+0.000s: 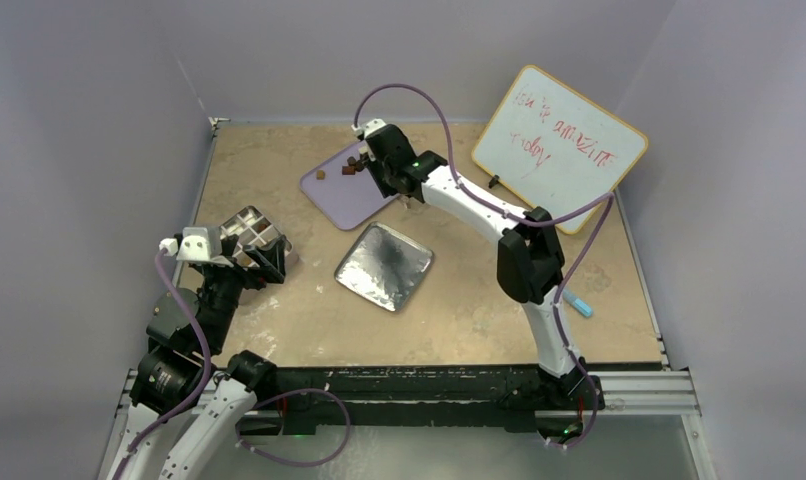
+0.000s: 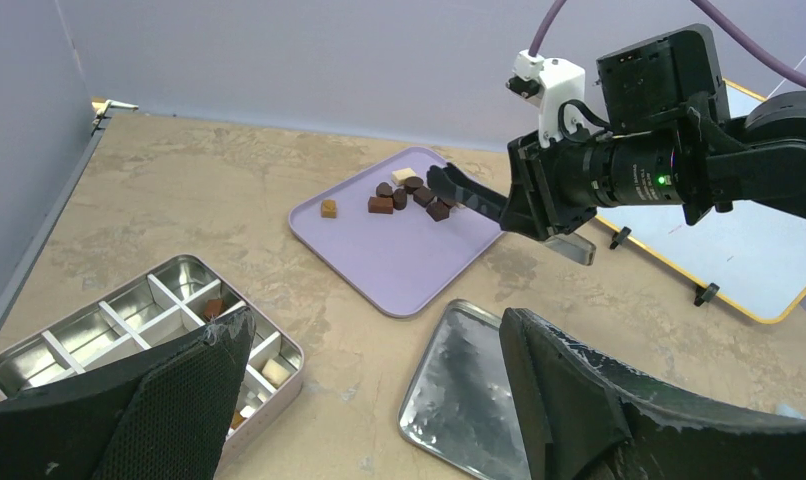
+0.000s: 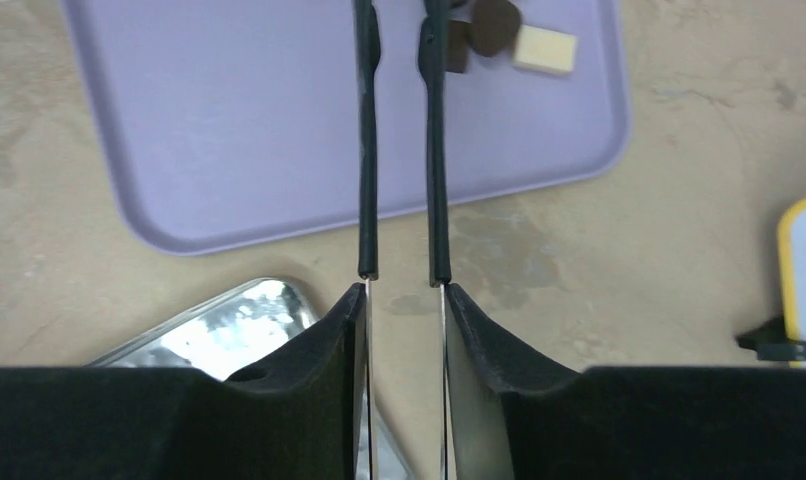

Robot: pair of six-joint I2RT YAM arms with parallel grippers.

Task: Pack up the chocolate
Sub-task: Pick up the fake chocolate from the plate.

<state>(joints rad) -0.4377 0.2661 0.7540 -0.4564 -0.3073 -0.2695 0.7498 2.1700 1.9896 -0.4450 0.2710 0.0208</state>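
The right claw (image 2: 441,183), its thin fingers a narrow gap apart with nothing seen between them, reaches over the lilac tray (image 2: 379,260) just beside the chocolate (image 2: 424,196), brown and cream lumps clustered at the tray's far end. The left claw (image 2: 374,330) hangs spread wide above a divided tin (image 2: 89,325) holding a few more lumps. A shiny silver square (image 2: 459,385) lies near the tray, and a whiteboard (image 1: 559,145) leans far right.

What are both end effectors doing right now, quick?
Left end effector: open wide, empty.
Right end effector: open just a sliver, nothing seen inside.
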